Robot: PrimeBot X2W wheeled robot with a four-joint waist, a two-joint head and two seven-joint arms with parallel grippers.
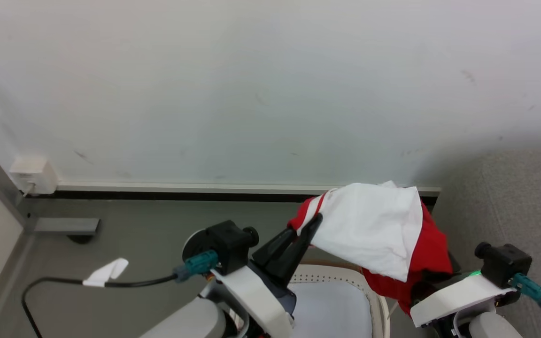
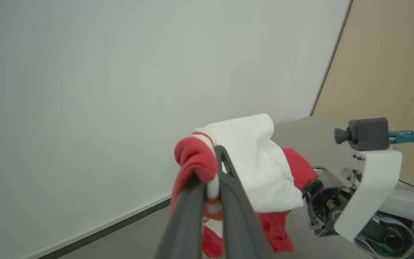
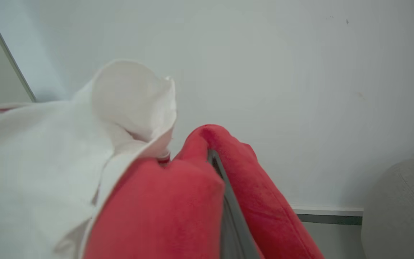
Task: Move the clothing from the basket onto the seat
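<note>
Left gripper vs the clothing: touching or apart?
Touching. The left wrist view shows the left gripper closed on a red fold of the clothing, with white trim pinched between its fingers.

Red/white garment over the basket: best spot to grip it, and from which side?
Likely the two bunched red edges of the clothing, one per end effector, approached from the robot's side, pointing about level. The left end effector pinches a white-trimmed red fold that way; the right end effector is buried in a red fold, closure hidden. White fabric spans between.
</note>
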